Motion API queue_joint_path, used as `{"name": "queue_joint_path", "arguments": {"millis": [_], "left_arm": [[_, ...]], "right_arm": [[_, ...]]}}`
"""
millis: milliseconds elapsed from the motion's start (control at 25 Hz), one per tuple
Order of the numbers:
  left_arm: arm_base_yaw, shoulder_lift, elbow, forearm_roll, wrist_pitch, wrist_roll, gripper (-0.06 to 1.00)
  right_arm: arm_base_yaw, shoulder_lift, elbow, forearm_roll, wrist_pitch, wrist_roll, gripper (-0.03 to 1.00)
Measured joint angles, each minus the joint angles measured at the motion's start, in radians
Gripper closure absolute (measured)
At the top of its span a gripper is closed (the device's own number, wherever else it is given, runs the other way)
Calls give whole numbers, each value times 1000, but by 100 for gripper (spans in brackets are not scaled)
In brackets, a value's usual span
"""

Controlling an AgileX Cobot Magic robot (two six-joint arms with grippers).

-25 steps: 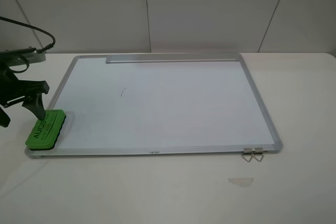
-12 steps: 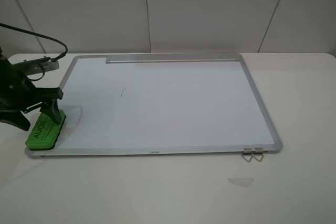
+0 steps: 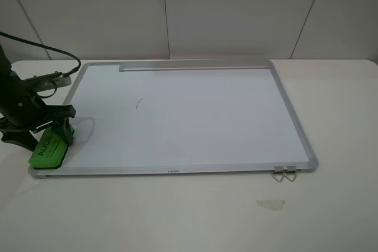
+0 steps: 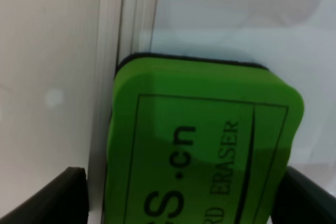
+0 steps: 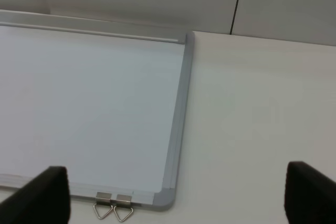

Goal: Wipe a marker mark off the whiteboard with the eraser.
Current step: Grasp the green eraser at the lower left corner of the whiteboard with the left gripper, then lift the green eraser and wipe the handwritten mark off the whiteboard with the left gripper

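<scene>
The whiteboard [image 3: 195,122] lies flat on the table, its grey tray strip at the far edge. The marker mark [image 3: 138,104], a tiny dark curved stroke, sits on the board's left half. The green eraser [image 3: 47,149] rests on the board's near left corner. My left gripper [image 3: 42,137] is down over the eraser's far end, open, one finger on each side. In the left wrist view the eraser [image 4: 202,145] fills the space between the dark fingertips [image 4: 52,198], with a thin gap on one side. My right gripper [image 5: 173,198] is open and empty, and does not show in the high view.
Two metal clips [image 3: 284,174] hang off the board's near right corner; the right wrist view shows the clips [image 5: 113,208] too. A pale scrap of tape [image 3: 270,203] lies on the table in front of them. A black cable [image 3: 53,51] loops behind the left arm.
The left gripper has come in from the left and dropped down over the eraser, so its fingers now straddle it. The eraser and board have not moved.
</scene>
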Motion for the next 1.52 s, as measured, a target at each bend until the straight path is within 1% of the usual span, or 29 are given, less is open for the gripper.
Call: {"name": "queue_joint_path", "arguments": {"millis": [80, 240, 880, 1200, 1280, 1320, 1400, 1520], "left_arm": [[0, 0, 0, 0, 0, 0, 24], [0, 0, -2, -2, 1, -9, 33], [0, -14, -3, -3, 10, -13, 33], [0, -186, -3, -3, 36, 4, 33], [0, -218, -15, -3, 71, 7, 33], [0, -227, -49, -3, 132, 19, 33], [0, -228, -105, -3, 201, 19, 33], [0, -228, -200, -3, 267, 28, 33]], "right_arm": [[0, 0, 0, 0, 0, 0, 15], [0, 0, 0, 0, 0, 0, 15], [0, 0, 0, 0, 0, 0, 15], [0, 0, 0, 0, 0, 0, 15], [0, 0, 0, 0, 0, 0, 15], [0, 0, 0, 0, 0, 0, 15], [0, 0, 0, 0, 0, 0, 15], [0, 0, 0, 0, 0, 0, 15]]}}
